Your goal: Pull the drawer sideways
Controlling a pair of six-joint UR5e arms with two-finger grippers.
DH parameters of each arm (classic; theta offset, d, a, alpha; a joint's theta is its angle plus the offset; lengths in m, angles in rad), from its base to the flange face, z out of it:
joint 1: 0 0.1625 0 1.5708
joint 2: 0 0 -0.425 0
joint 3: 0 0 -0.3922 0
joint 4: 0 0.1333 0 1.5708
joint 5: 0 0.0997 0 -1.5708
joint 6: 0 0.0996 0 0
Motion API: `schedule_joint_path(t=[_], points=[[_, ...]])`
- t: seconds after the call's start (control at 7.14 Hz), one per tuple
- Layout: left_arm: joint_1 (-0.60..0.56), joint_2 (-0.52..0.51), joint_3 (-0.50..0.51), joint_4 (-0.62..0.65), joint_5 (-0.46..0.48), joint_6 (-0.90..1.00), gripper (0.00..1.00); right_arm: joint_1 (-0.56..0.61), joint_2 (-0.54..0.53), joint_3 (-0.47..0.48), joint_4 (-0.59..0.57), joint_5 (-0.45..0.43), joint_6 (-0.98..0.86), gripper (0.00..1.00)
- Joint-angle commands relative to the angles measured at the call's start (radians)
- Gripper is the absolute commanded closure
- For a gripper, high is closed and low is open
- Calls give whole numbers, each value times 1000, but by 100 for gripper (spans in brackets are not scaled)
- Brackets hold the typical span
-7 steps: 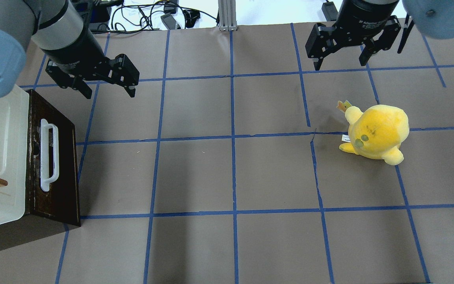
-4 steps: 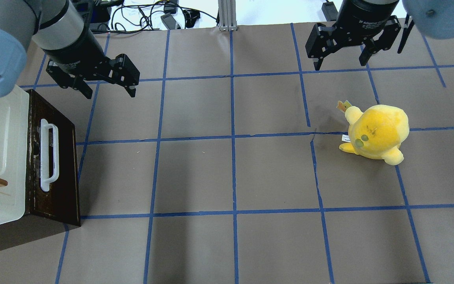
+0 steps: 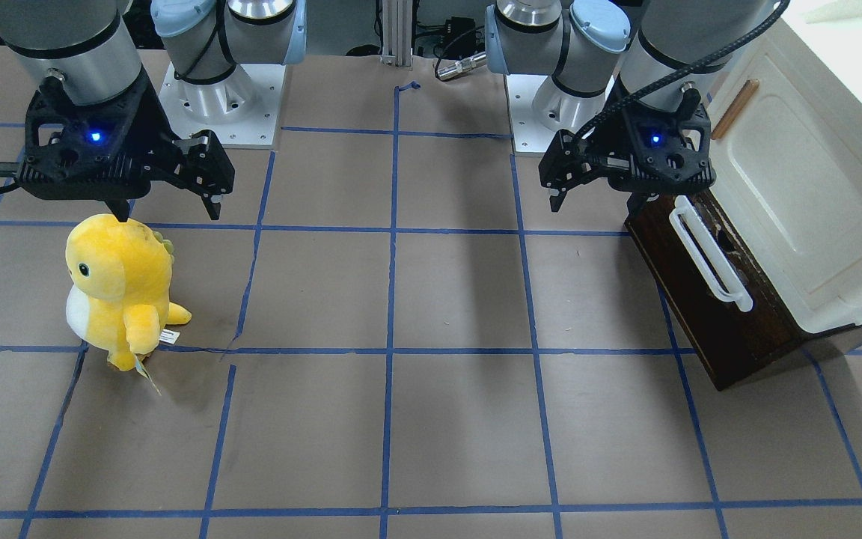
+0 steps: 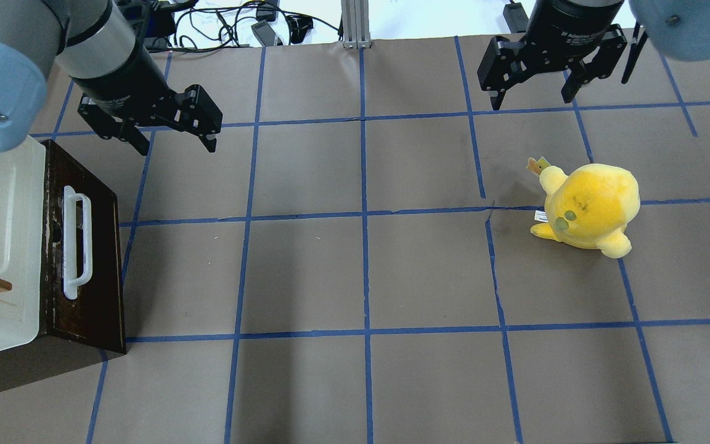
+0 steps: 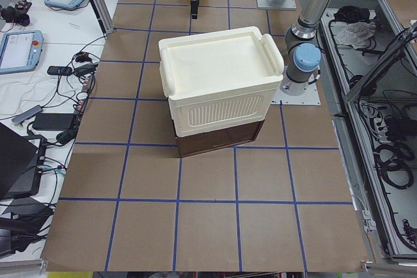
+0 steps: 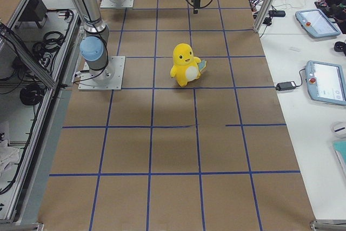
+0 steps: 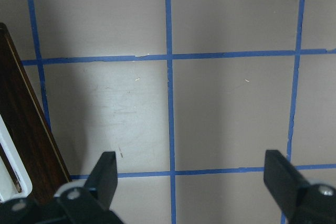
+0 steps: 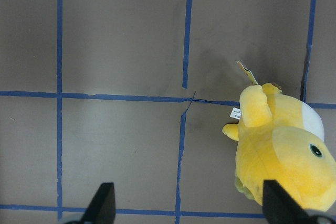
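Drawer (image 4: 99, 246): white handle (image 4: 76, 243) untouched. Left jaws: spread wide, empty, near the drawer's far corner. Right jaws: spread wide, empty, above counter (image 4: 361, 277).

Six cameras: overhead, front, two side, two wrist.
Wrist views look down, close; overhead and front face each other, sharing the table (image 4: 306, 271) and drawer (image 4: 103, 259).

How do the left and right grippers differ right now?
The left gripper hangs over the table near the drawer; the right gripper hangs near the plush toy. The left gripper's wrist camera catches the drawer's edge; the right gripper's shows the plush toy. Both are open and hold nothing.
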Motion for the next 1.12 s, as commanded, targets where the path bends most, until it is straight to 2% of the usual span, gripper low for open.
schedule_joint_path(t=[0.0, 0.56, 0.98], points=[[0, 4, 1, -4, 4, -5, 0, 0, 0, 0, 0, -2, 0, 0], [-2, -4, -1, -9, 4, -62, 0, 0, 0, 0, 0, -2, -2, 0], [-2, -10, -37, 5, 16, -85, 0, 0, 0, 0, 0, 0, 0, 0]])
